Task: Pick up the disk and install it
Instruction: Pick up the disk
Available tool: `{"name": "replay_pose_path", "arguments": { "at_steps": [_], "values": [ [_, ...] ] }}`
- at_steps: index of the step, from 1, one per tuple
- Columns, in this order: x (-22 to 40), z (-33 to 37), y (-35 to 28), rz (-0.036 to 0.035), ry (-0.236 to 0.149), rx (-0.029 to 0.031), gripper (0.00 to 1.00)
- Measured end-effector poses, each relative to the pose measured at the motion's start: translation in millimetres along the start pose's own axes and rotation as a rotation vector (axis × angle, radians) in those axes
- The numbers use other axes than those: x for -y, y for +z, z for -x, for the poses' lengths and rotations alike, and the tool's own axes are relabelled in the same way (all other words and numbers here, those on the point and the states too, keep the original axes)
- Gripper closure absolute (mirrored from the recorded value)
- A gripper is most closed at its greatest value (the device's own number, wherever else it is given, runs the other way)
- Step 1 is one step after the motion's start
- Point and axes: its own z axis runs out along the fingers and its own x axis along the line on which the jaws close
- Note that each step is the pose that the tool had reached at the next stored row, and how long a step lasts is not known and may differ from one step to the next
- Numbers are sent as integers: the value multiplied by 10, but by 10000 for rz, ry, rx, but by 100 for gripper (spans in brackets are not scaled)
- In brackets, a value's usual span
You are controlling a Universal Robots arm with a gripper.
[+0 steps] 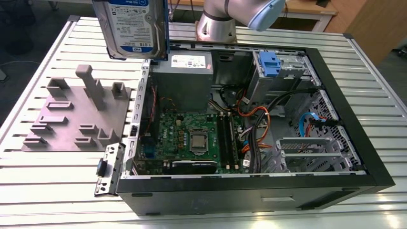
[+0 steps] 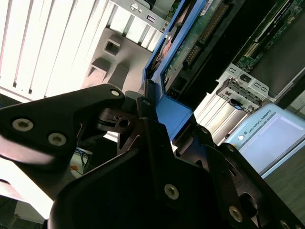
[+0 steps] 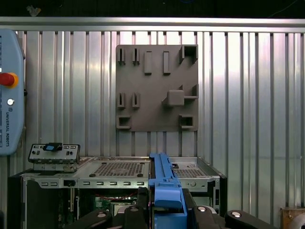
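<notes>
Hanging up in the air, the disk (image 1: 130, 26) is upright with its label facing the exterior view, over the edge of the open computer case (image 1: 375, 157) on the exterior view's left. The gripper (image 3: 164, 207) is clamped on the disk's blue edge in the first wrist view. A grey holder plate (image 1: 70, 114) lies on the slatted table (image 1: 38, 186) just beside the case. The arm (image 1: 235, 19) stands behind.
</notes>
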Motion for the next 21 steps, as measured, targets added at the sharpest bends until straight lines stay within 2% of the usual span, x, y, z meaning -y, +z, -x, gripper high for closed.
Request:
{"name": "replay_pose_path", "arguments": {
  "at_steps": [4, 8, 10, 17, 21],
  "values": [
    [24, 0, 0, 1, -1, 0, 63],
    [104, 1, 2, 0, 0, 0, 63],
    [126, -4, 6, 0, 0, 0, 63],
    [150, -161, 27, -2, 0, 2, 63],
    [301, -165, 50, 0, 3, 0, 63]
  ]
}}
